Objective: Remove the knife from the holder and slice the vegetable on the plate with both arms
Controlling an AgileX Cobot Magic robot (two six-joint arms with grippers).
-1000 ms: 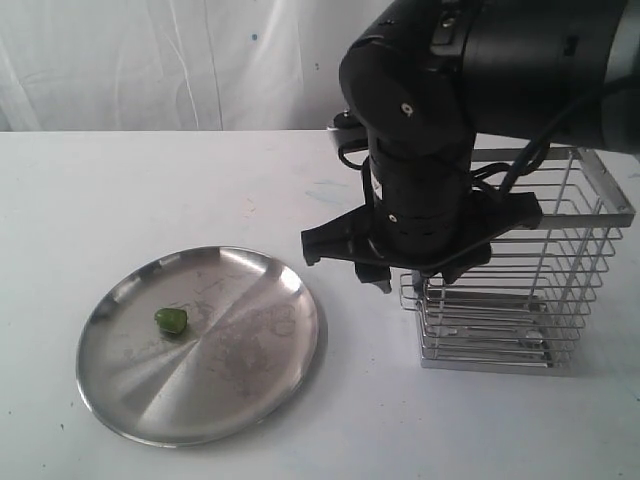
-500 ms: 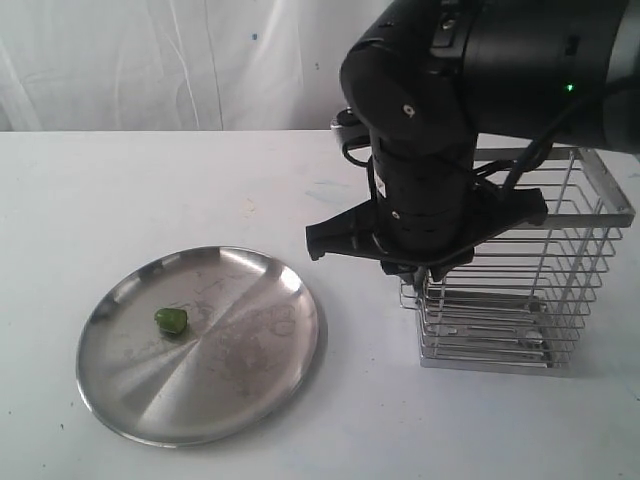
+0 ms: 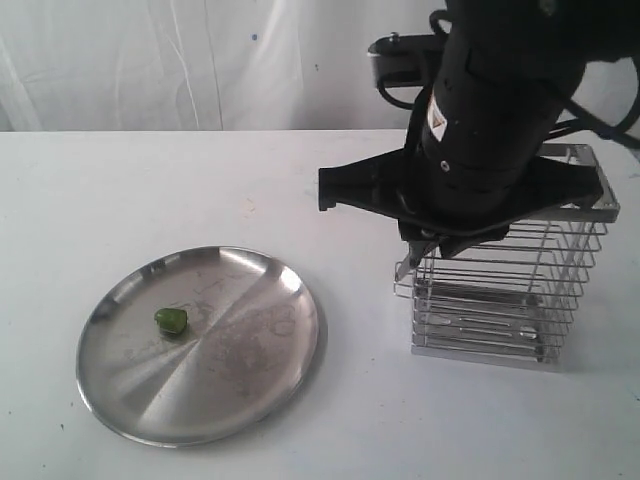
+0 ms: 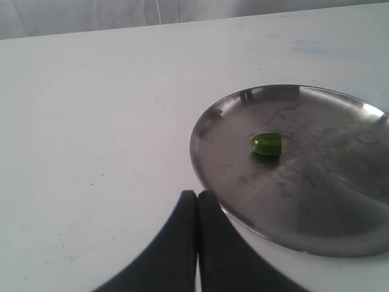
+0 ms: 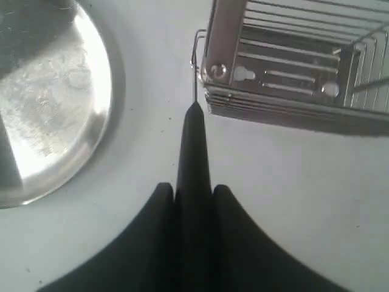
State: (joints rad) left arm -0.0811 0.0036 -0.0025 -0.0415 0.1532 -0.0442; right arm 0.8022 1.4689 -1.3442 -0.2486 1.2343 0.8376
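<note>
My right gripper (image 5: pixel 193 190) is shut on the black knife (image 5: pixel 194 146). Its pointed blade sticks out past the fingertips, the tip just outside the near corner of the silver wire holder (image 5: pixel 285 67). In the exterior view the right arm (image 3: pixel 480 130) hangs over the holder (image 3: pixel 500 300), and the knife tip (image 3: pixel 408 264) shows at the holder's front left corner. A small green vegetable (image 3: pixel 170 320) lies on the steel plate (image 3: pixel 240 370), left of the plate's middle. The left gripper (image 4: pixel 197 196) is shut and empty well above the table, away from the plate and the vegetable (image 4: pixel 267 144).
Everything rests on a white table (image 3: pixel 150 190) with a white curtain behind it. The plate's edge (image 5: pixel 91 109) lies a short way from the knife tip in the right wrist view. The left arm does not show in the exterior view.
The right arm has risen and swung to the right over the holder, carrying the knife up. The holder has shifted slightly left. Plate and vegetable have not moved.
</note>
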